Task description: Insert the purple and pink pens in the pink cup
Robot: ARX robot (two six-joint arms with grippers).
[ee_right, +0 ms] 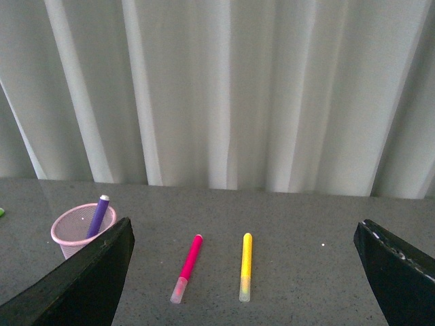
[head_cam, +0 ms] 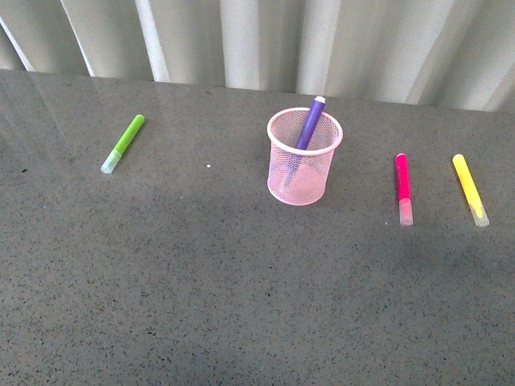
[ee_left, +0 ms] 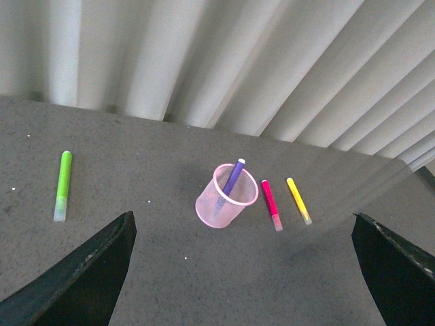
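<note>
Left gripper (ee_left: 242, 215): two matte black fingers (ee_left: 81, 285). They're flat-sided wedges, broad at the base and narrowing to a blunt squared tip. Pale scuff flecks run along the upper edges, dull finish. Right gripper (ee_right: 246, 221): same black wedge fingers (ee_right: 81, 285) with the same blunt tips. The far one has light chipping and whitish specks on its top edge, and the faces look slightly grainy.

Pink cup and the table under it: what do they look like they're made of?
The cup looks like fine wire mesh, probably metal, painted pale pink with a solid rim; the purple pen shows through its wall. The table looks like grey speckled stone or laminate, slightly glossy: it faintly reflects the curtain.
</note>
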